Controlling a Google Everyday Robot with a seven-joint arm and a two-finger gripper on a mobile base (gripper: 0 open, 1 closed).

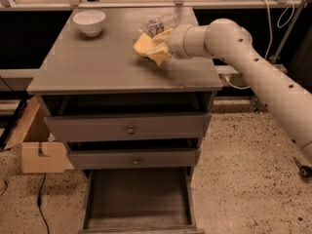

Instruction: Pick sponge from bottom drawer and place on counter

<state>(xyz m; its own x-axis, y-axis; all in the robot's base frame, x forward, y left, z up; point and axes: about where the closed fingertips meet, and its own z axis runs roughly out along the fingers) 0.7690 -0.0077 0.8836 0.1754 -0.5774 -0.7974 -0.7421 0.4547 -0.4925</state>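
Reaching in from the right of the camera view, the robot's white arm [253, 67] is stretching over the right rear part of the counter [97, 67]. The gripper [163, 45] is hovering at the arm's end, above that grey top, and its fingers are pinching the sponge [146, 48]. The sponge, a crumpled pale yellow piece, is sticking out to the left of the gripper and hanging low over the counter, with a soft shadow lying under it. Whether its lower corner is touching the surface cannot be told. A clear plastic bottle [158, 23] is lying just behind the sponge, and a white bowl [89, 22] is standing upright near the counter's left rear corner, well apart from the gripper.

Below the counter, the top drawer [130, 129] and the middle drawer [136, 161] are showing their round knobs. The bottom drawer [139, 199] is standing pulled out toward the camera, its dark inner floor lying in view. A cardboard box [41, 155] is sitting on the speckled floor [234, 179], left of the cabinet.
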